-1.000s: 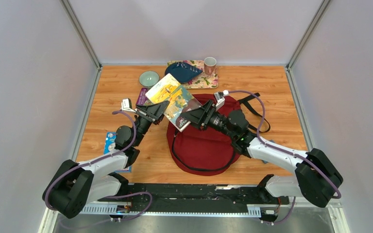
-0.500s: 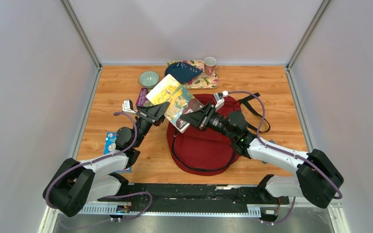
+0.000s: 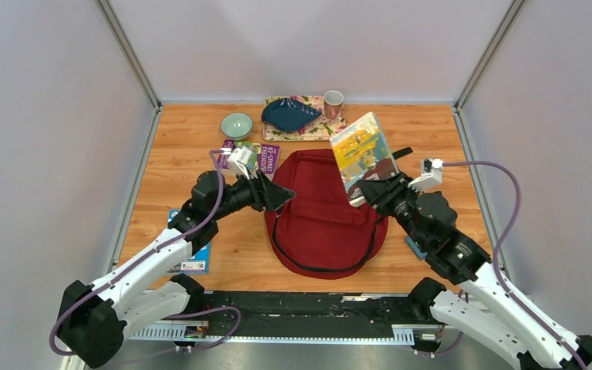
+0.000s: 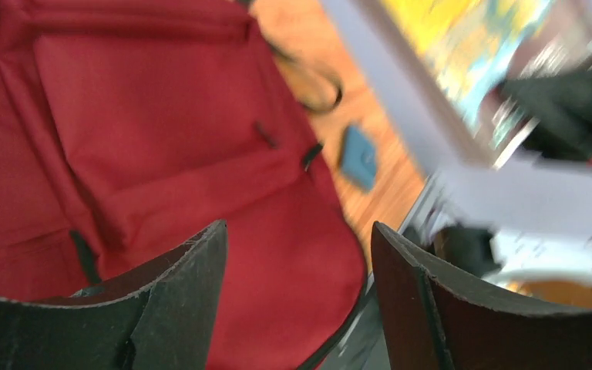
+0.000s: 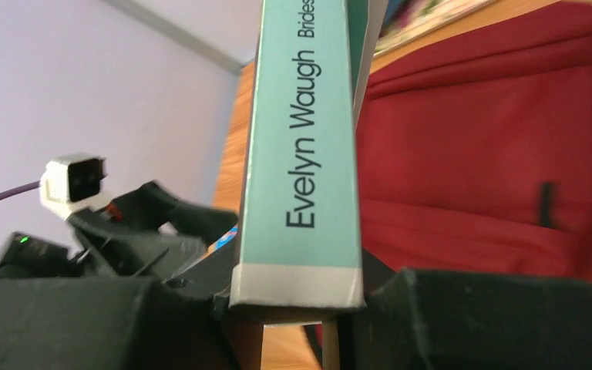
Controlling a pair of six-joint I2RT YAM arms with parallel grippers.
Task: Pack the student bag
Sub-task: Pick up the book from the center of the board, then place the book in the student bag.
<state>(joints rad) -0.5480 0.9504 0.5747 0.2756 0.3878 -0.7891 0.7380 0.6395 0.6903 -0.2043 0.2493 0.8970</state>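
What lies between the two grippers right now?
The upper part of the student bag, seen in the top external view, lies between the left gripper and the right gripper, which holds a book.

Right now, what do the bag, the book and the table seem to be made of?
The bag looks like matte dark red fabric: soft folds, stitched seams. The book is paper, likely with a smooth card cover: printed spine, thin edges. The table is wood or wood-look laminate: grain shows.
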